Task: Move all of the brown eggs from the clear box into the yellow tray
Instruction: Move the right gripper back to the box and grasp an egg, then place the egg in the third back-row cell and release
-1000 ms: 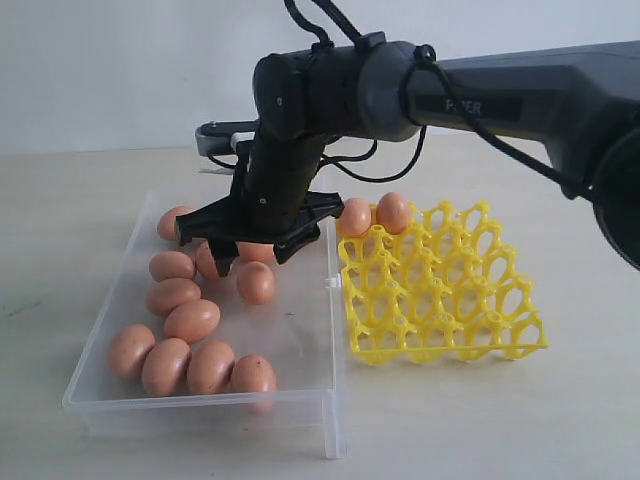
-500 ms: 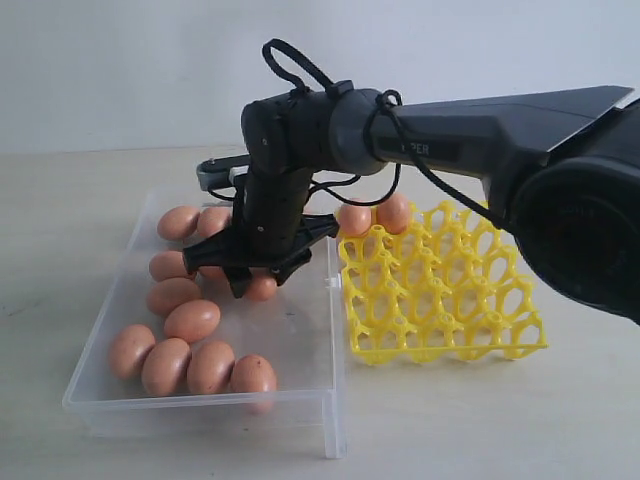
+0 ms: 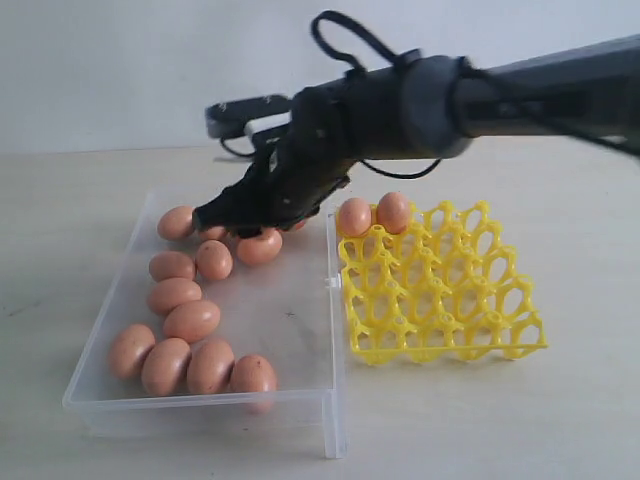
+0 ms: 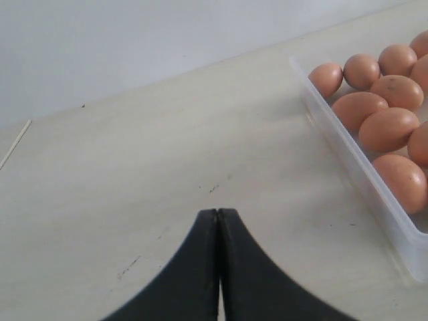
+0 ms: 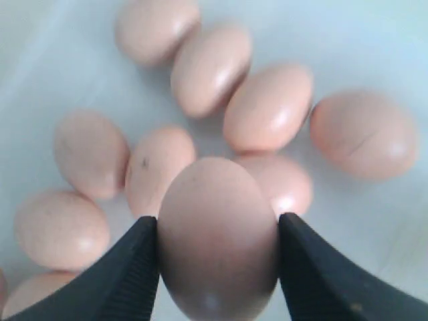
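The right jaws pinch one brown egg (image 5: 217,234) across its short axis over the far end of the clear box (image 3: 200,408), with the yellow tray (image 3: 440,300) just to the right; the left jaws are pressed together.

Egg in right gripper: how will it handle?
The held egg looks smooth and rounded, pinched only at two sides by the right gripper: probably slippery. Oval, so it would likely roll if dropped in the clear box.

Exterior: low, mid-range, across counter (image 3: 500,420). Right wrist: close, looking down. Left wrist: low, oblique. All share clear box (image 3: 200,412).
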You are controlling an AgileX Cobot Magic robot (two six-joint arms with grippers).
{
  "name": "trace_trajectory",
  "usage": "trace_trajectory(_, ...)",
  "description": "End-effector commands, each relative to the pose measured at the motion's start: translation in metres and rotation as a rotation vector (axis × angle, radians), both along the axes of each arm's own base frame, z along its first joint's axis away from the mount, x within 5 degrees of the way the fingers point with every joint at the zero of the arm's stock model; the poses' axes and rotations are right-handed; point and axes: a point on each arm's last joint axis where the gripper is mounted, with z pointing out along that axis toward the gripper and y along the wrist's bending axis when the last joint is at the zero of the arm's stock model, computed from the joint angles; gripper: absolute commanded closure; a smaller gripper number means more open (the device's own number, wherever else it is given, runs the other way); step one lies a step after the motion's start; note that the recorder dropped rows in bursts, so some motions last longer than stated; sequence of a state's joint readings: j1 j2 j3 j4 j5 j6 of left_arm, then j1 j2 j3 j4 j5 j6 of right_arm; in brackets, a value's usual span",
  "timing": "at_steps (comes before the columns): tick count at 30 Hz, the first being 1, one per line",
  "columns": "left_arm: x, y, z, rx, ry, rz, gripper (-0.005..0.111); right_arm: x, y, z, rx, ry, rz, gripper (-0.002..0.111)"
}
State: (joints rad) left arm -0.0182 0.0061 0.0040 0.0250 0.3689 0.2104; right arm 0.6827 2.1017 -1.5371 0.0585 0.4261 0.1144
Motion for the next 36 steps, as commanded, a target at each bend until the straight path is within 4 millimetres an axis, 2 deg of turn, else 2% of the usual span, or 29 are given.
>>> trace_trajectory(1, 0.0, 0.0, 0.002, -0.006, -0.018, -0.001, 0.107, -0.008, -0.059, 0.03, 0.161, -0.323, -0.069, 0.108)
trace_trajectory(5, 0.0, 0.0, 0.002, -0.006, -0.018, -0.001, 0.107, -0.012, -0.112, 0.031, 0.135, -0.453, -0.123, 0.108)
trace_trajectory(9, 0.0, 0.0, 0.002, -0.006, -0.018, -0.001, 0.107, -0.009, -0.156, 0.02, 0.08, -0.479, -0.205, 0.108)
trace_trajectory(14, 0.0, 0.0, 0.002, -0.006, -0.018, -0.001, 0.107, -0.003, -0.187, -0.003, 0.051, -0.494, -0.232, 0.108)
trace_trajectory(18, 0.0, 0.0, 0.002, -0.006, -0.018, -0.001, 0.107, 0.005, -0.189, -0.033, 0.087, -0.475, -0.231, 0.108)
trace_trajectory(22, 0.0, 0.0, 0.002, -0.006, -0.018, -0.001, 0.107, 0.008, -0.187, -0.05, 0.094, -0.487, -0.217, 0.108)
trace_trajectory(26, 0.0, 0.0, 0.002, -0.006, -0.018, -0.001, 0.107, 0.011, -0.19, -0.076, 0.078, -0.466, -0.207, 0.108)
trace_trajectory(31, 0.0, 0.0, 0.002, -0.006, -0.018, -0.001, 0.107, 0.011, -0.19, -0.082, 0.061, -0.467, -0.192, 0.108)
trace_trajectory(33, 0.0, 0.0, 0.002, -0.006, -0.018, -0.001, 0.107, 0.011, -0.191, -0.082, 0.056, -0.472, -0.172, 0.102)
trace_trajectory(36, 0.0, 0.0, 0.002, -0.006, -0.018, -0.001, 0.107, 0.01, -0.191, -0.082, 0.043, -0.462, -0.155, 0.08)
